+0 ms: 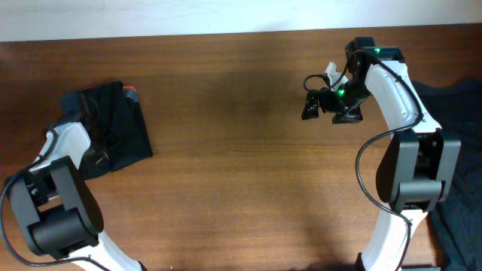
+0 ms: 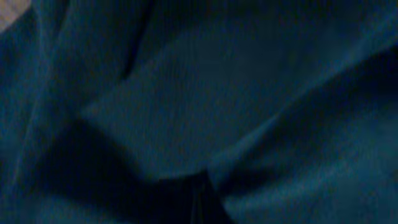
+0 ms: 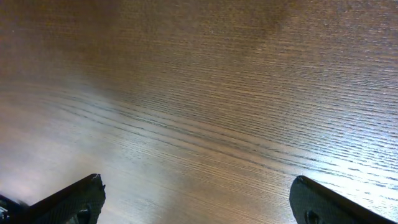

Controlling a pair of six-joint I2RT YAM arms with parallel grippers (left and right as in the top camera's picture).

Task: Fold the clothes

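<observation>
Two black fingertips point(image 3: 68, 199) of the right gripper point(image 3: 196, 196) sit at the bottom corners of the right wrist view. They are spread wide, with only the bare brown wood of the table point(image 3: 199, 93) showing between them, so these jaws are released and hold nothing. From above, this gripper hangs over the far right part of the table, well apart from any cloth, and a green light point(image 1: 374, 51) glows on the arm behind it. The left gripper point(image 1: 102, 149) is down on the trousers point(image 1: 117, 124). Its dark fingers are hard to make out against the black fabric, but its jaws are clenched. The left wrist view is filled almost edge to edge with blurred dark cloth point(image 2: 236, 112) lying in soft folds close to the lens. The trousers lie as a compact bundle at the left end of the table, near its far edge, with the left arm reaching onto them from the near side. A small piece of the red band point(image 1: 132, 92) shows at the bundle's far right corner. A dark heap point(image 1: 459, 98) of other fabric lies at the right edge of the overhead view, behind the right arm.
</observation>
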